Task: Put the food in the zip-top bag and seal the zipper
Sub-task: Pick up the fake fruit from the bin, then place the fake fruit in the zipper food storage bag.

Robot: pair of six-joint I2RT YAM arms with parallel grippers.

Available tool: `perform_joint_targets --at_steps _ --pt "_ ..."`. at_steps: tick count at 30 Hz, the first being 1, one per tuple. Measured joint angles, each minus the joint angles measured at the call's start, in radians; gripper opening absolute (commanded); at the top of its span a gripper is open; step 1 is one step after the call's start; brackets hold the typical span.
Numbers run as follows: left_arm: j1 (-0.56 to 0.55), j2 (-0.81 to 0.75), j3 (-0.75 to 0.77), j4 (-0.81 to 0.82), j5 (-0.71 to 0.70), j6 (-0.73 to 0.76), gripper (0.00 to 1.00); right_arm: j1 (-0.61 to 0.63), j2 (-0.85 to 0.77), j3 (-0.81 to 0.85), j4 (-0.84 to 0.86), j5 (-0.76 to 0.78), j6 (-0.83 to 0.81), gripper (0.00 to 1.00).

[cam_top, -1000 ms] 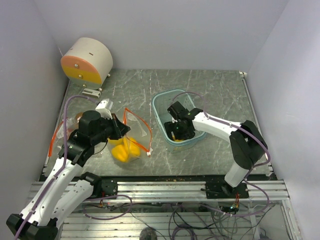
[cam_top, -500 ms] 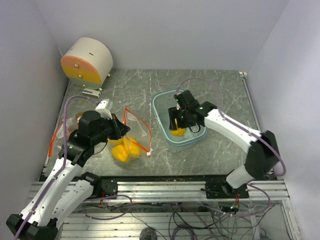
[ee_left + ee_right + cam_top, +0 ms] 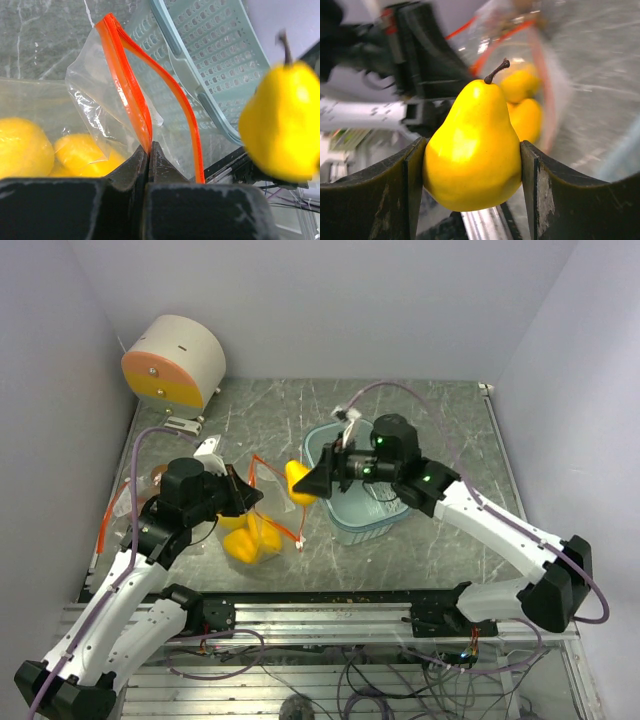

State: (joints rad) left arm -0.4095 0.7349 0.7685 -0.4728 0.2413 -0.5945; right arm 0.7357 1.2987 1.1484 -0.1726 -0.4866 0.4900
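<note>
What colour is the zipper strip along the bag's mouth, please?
The zipper strip is orange-red, clearest in the left wrist view, pinched by the left gripper.

Legible text, labels, brands, numbers, signs: none readable in any of the three views.
</note>
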Motion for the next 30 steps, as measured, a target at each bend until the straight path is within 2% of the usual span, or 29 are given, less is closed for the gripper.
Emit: perform_joint_targets --at_steps 4,7,14,16,18,20,23,24,30 --pt "0.0 0.002 0.0 0.006 0.012 -0.006 0.07 0.13 0.047 -0.004 0.103 -0.071 0.008 0.05" --pt "0.0 0.0 0.002 0.005 0.018 -0.008 0.07 0.165 0.087 -0.004 0.13 -0.066 0.013 0.05" --pt "0.0 -0.035 0.039 -0.034 0.018 -0.008 0.07 0.161 0.136 -0.013 0.105 0.13 0.018 0.1" --pt "0.0 -0.053 0.053 -0.041 0.018 -0.008 0.07 0.164 0.137 -0.011 0.093 0.173 0.014 0.18" --pt "0.0 -0.066 0.058 -0.041 0.018 -0.008 0.07 0.174 0.145 -0.006 0.079 0.211 0.006 0.33" --pt "0.0 -0.071 0.058 -0.041 0.018 -0.011 0.07 0.195 0.163 0.007 0.065 0.245 0.001 0.55" --pt "0.0 -0.061 0.058 -0.04 0.023 -0.015 0.07 0.251 0.202 0.041 0.024 0.311 -0.012 0.95" --pt "0.0 -0.055 0.058 -0.039 0.027 -0.016 0.07 0.269 0.211 0.051 0.009 0.339 -0.017 0.99" --pt "0.0 -0.024 0.058 -0.037 0.038 -0.015 0.07 0.31 0.183 0.062 -0.068 0.457 -0.063 1.0"
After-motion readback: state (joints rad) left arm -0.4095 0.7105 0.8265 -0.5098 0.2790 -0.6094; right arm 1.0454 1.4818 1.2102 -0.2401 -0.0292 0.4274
